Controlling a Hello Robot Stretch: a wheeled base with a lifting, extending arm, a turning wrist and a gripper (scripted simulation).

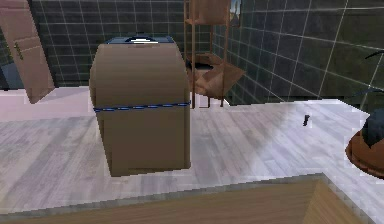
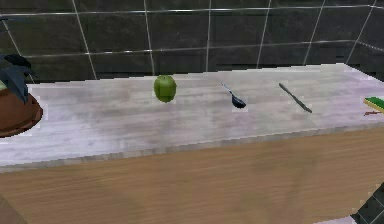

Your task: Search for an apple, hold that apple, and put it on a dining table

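Item: green apple, upright on the counter, at our arm side view's eleven o'clock; gripper state: we cannot tell.

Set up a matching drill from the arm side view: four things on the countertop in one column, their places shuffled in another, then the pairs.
Things
1. green apple
2. brown bowl
3. long thin utensil
4. small dark spoon-like thing

Places
A. at the view's left edge
B. just right of the middle
C. just left of the middle
D. farthest right of the four

Pairs: 1-C, 2-A, 3-D, 4-B
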